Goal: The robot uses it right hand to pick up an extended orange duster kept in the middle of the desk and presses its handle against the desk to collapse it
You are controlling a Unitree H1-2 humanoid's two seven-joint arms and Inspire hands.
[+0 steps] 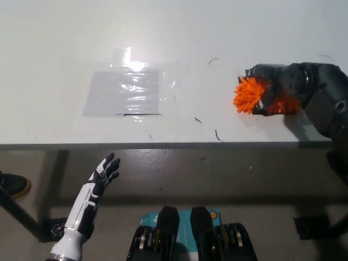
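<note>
Duster (249, 95): orange, shaggy chenille head, bristly outline, lying flat on the white desk (65, 38) toward its right side, near the front edge. Right hand (277, 86): black, glossy, draped over the head's right half, fingers curled down and closed into the fibres. Clear plastic sheet (126, 90): rectangular, glossy, wrinkled, flat at desk centre-left, well apart. Left hand (103, 173): white with dark fingers, spread apart, empty, below the desk edge.
</note>
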